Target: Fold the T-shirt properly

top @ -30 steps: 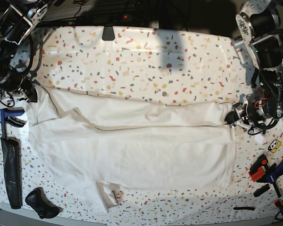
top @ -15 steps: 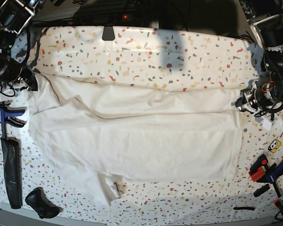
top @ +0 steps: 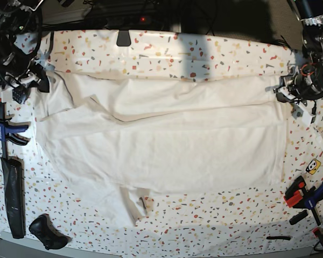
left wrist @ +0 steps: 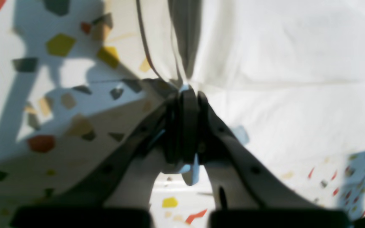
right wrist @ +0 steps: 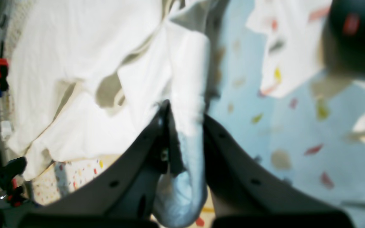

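The white T-shirt (top: 167, 145) lies spread wide across the speckled table (top: 167, 59), its far strip folded over toward the middle. At the shirt's far right corner, my left gripper (top: 283, 91) is shut on the fabric edge. The left wrist view shows the gripper (left wrist: 191, 92) with its dark pads pressed together on the cloth (left wrist: 280, 63). My right gripper (top: 43, 78) holds the far left corner. In the right wrist view that gripper (right wrist: 185, 110) is shut on a bunched fold of the shirt (right wrist: 74, 63). A sleeve (top: 126, 207) sticks out at the near edge.
Blue and black clamps (top: 8, 131) and a long black bar (top: 13, 193) line the left edge, with a black object (top: 47, 232) at the near left corner. Orange and blue clamps (top: 307, 196) and a yellow sticker (top: 312, 166) sit at the right. A black mount (top: 123, 37) stands at the far edge.
Both grippers have moved toward the far edge of the table, carrying the shirt's corners. The whole shirt has slid back and its folded strip is stretched wider.
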